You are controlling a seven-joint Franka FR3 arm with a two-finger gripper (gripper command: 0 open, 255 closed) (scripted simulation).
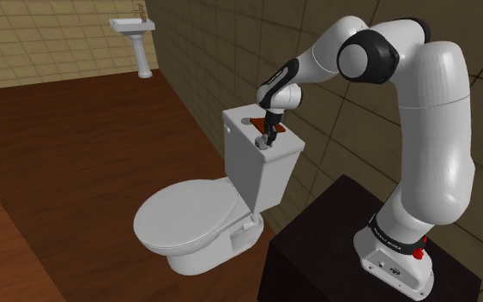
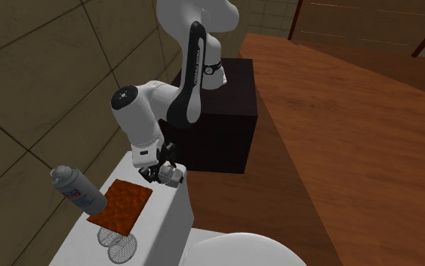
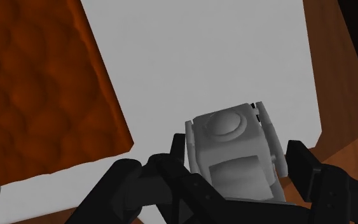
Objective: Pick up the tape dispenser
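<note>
Pincer [image 3: 238, 164] pinching grey tape dispenser [image 3: 229, 143], above white toilet tank [image 3: 203, 57], orange-brown mat [image 3: 37, 83] beside.

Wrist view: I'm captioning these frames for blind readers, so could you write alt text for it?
A grey, boxy tape dispenser is close in front of the black gripper, near the edge of the white toilet tank lid. An orange-brown, bumpy mat lies on the lid beside it, and brown floor shows past the lid's edge.

Orange mat [image 3: 37, 89] close beside tape dispenser [image 3: 231, 153]
</note>
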